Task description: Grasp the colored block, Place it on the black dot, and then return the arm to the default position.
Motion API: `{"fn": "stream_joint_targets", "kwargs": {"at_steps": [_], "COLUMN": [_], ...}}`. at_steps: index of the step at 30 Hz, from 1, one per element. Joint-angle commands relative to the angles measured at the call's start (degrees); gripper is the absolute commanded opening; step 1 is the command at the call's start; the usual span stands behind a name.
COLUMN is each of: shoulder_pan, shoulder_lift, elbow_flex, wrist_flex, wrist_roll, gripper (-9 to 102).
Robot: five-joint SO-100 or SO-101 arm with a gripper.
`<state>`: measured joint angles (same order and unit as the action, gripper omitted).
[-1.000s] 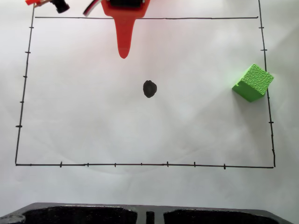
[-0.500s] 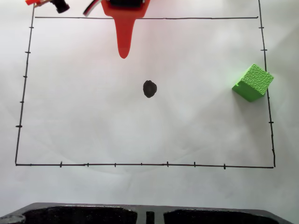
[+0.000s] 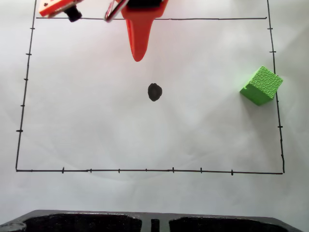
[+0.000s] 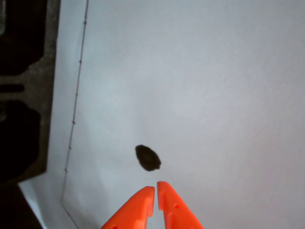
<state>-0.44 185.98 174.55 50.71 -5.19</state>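
The colored block point(image 3: 261, 85), a bright green textured cube, rests on the white paper at the right, against the drawn border line. The black dot point(image 3: 154, 92) sits near the middle of the paper, bare; the wrist view has the black dot point(image 4: 147, 158) just ahead of the fingertips. The orange arm reaches in from the top edge, its gripper point(image 3: 138, 58) pointing down at the paper, above and slightly left of the dot. In the wrist view the gripper point(image 4: 156, 190) is shut, its two tips almost touching, with nothing between them.
A black rectangle with tick marks point(image 3: 145, 170) is drawn around the work area. A dark moulded tray point(image 3: 154, 221) lies along the bottom edge; in the wrist view the tray point(image 4: 21, 90) is at the left. A small camera part point(image 3: 60, 7) hangs at the top left.
The arm has shifted to the right and slightly down in the fixed view. The block and the dot have not moved.
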Motion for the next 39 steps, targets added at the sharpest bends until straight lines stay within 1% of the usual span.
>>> {"fn": "stream_joint_targets", "kwargs": {"at_steps": [1,6,13,19,21,22,25,27,30,33,36,39], "shoulder_pan": [-1.49,-4.22,-10.63,-13.18,-14.24,-14.59,-16.79,-19.69,-23.2,-24.87,-26.63,-28.83], "shoulder_lift": [-3.25,-13.71,-30.76,-41.75,-44.74,-46.14,-51.06,-54.84,-60.03,-64.51,-68.91,-72.07], "elbow_flex": [-1.85,-8.17,-18.98,-28.04,-30.94,-32.61,-38.67,-41.84,-44.91,-48.96,-54.4,-57.48], "wrist_flex": [-0.97,-1.85,-7.03,-10.81,-10.55,-10.2,-5.98,-4.92,-6.77,-7.21,-3.25,-3.08], "wrist_roll": [1.14,4.48,1.14,-1.93,-2.55,-1.32,5.98,4.04,-1.67,0.0,3.6,2.37], "gripper": [0,0,0,0,0,0,0,0,0,0,0,0]}}
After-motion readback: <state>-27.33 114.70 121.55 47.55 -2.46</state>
